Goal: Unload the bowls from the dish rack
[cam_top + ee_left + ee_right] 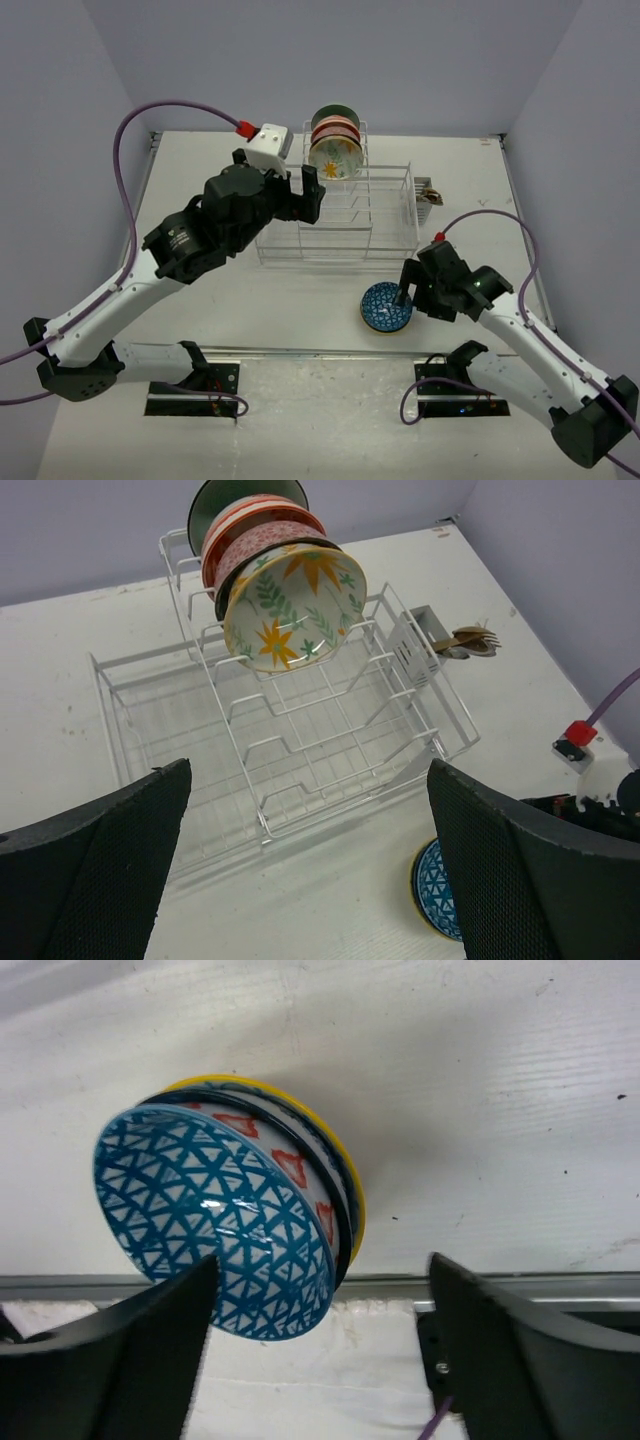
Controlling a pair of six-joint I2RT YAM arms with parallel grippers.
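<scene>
Bowls (215, 1230) hide a red-marked one (292, 1167), seen only by right wrist (left tool (308, 770), right tool (322, 1260) wide).

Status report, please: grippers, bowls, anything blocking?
Left gripper open above dish rack. Right gripper open at blue-topped stack on table. Several bowls racked, far end. Nothing blocking them.

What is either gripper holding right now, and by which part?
Nothing. Left gripper open facing the white wire dish rack; right gripper open at the blue mosaic bowl.
</scene>
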